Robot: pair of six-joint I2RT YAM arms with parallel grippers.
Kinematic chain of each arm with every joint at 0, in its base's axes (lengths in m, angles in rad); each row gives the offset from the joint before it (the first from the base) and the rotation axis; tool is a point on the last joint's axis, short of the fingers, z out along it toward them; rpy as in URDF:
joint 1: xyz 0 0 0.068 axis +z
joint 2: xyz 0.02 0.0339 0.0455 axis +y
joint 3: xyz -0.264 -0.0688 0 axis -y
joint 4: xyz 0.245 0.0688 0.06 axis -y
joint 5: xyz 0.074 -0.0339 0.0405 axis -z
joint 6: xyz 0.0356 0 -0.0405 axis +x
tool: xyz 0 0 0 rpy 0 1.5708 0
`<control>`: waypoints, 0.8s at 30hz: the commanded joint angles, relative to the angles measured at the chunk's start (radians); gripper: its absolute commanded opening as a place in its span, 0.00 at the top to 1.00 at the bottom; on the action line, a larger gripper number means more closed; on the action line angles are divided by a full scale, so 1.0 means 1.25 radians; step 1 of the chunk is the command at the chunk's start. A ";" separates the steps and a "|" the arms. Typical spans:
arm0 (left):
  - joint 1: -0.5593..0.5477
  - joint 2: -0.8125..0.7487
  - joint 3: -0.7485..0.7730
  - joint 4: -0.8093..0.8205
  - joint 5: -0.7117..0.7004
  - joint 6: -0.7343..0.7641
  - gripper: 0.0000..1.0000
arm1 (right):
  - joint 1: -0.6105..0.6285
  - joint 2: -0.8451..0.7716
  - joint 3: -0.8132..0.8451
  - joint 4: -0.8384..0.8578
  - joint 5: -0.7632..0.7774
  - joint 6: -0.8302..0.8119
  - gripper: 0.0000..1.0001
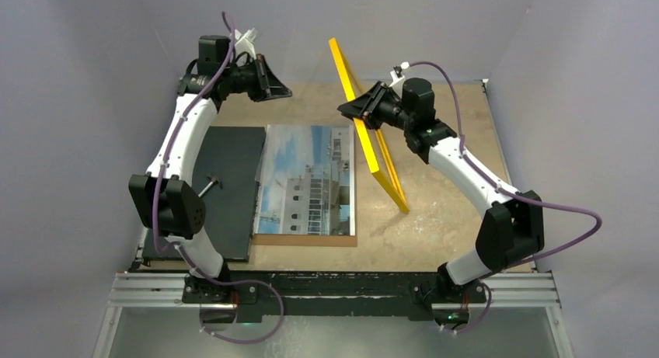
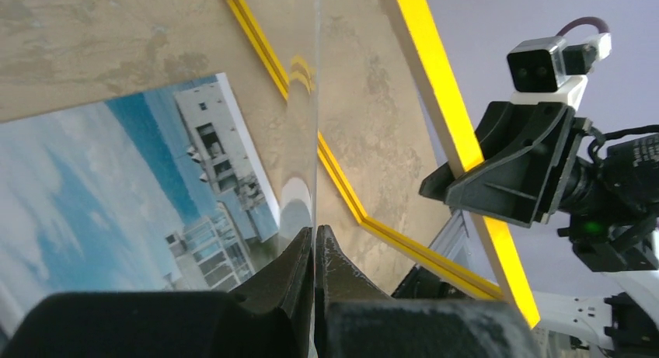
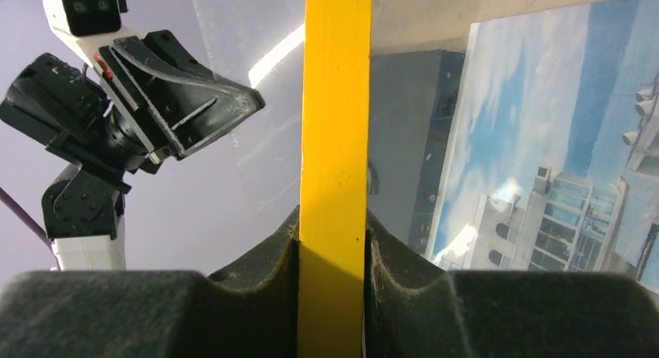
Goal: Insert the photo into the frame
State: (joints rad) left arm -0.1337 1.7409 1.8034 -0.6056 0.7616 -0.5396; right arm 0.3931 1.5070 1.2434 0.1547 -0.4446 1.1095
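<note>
Right fingers (image 3: 252,292) astride frame (image 3: 336,133), photo (image 3: 536,117) outside

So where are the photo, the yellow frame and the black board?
photo (image 1: 307,179), top view, middle of the print.
frame (image 1: 370,150), top view, its yellow side bar.
black board (image 1: 237,172), top view, its bare middle.

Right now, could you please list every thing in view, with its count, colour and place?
photo: 1, blue and white, flat on the backing board.
backing board: 1, brown, under the photo.
black board: 1, black, left of the photo.
frame: 1, yellow, tilted steeply, right of the photo.
clear pane: 1, transparent, raised above the table.
table: 1, tan, beneath everything.
left gripper: 1, black, shut on the clear pane.
right gripper: 1, black, shut on the frame.
</note>
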 commanded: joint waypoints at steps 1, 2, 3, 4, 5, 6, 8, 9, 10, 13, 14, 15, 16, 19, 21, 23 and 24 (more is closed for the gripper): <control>0.050 -0.065 0.047 -0.045 0.011 0.129 1.00 | -0.018 0.004 0.072 0.013 -0.027 -0.021 0.88; 0.057 -0.075 0.041 -0.052 -0.004 0.157 1.00 | -0.026 0.002 0.071 0.025 -0.040 -0.009 0.88; 0.066 -0.085 0.030 -0.056 -0.015 0.179 1.00 | -0.037 -0.001 0.065 0.042 -0.056 0.005 0.88; 0.073 -0.094 0.015 -0.057 -0.023 0.199 1.00 | -0.050 -0.003 0.056 0.057 -0.071 0.019 0.88; 0.079 -0.101 0.000 -0.055 -0.028 0.215 1.00 | -0.065 -0.006 0.045 0.073 -0.085 0.032 0.88; 0.087 -0.106 -0.014 -0.056 -0.031 0.226 1.00 | -0.080 -0.010 0.030 0.089 -0.097 0.045 0.88; 0.103 -0.110 -0.037 -0.056 -0.030 0.246 1.00 | -0.116 -0.017 -0.005 0.132 -0.126 0.064 0.88; 0.106 -0.111 -0.049 -0.056 -0.031 0.253 1.00 | -0.137 -0.016 -0.025 0.153 -0.148 0.075 0.88; 0.106 -0.113 -0.061 -0.053 -0.030 0.256 1.00 | -0.157 -0.013 -0.041 0.167 -0.175 0.082 0.87; 0.128 -0.118 -0.096 -0.040 -0.029 0.266 1.00 | -0.201 -0.007 -0.069 0.143 -0.210 0.057 0.76; 0.129 -0.119 -0.105 -0.033 -0.030 0.268 1.00 | -0.216 -0.010 -0.066 0.115 -0.209 0.021 0.71; 0.130 -0.121 -0.112 -0.027 -0.029 0.267 1.00 | -0.230 -0.011 -0.063 0.075 -0.206 -0.009 0.68; 0.130 -0.122 -0.119 -0.022 -0.029 0.269 1.00 | -0.245 -0.018 -0.057 0.043 -0.204 -0.036 0.66; 0.130 -0.126 -0.136 -0.008 -0.023 0.271 1.00 | -0.283 -0.036 -0.040 -0.006 -0.209 -0.075 0.61; 0.131 -0.127 -0.142 0.002 -0.017 0.266 1.00 | -0.304 -0.037 -0.009 -0.073 -0.202 -0.111 0.63; 0.130 -0.127 -0.143 0.007 -0.008 0.264 1.00 | -0.313 -0.036 0.011 -0.100 -0.212 -0.129 0.70; 0.130 -0.127 -0.143 0.011 -0.004 0.262 1.00 | -0.329 -0.037 0.014 -0.088 -0.230 -0.127 0.78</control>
State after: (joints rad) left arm 0.0238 1.6119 1.6218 -0.6666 0.7189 -0.2237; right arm 0.0246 1.4719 1.2201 0.1715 -0.6968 1.0691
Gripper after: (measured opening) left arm 0.003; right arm 0.317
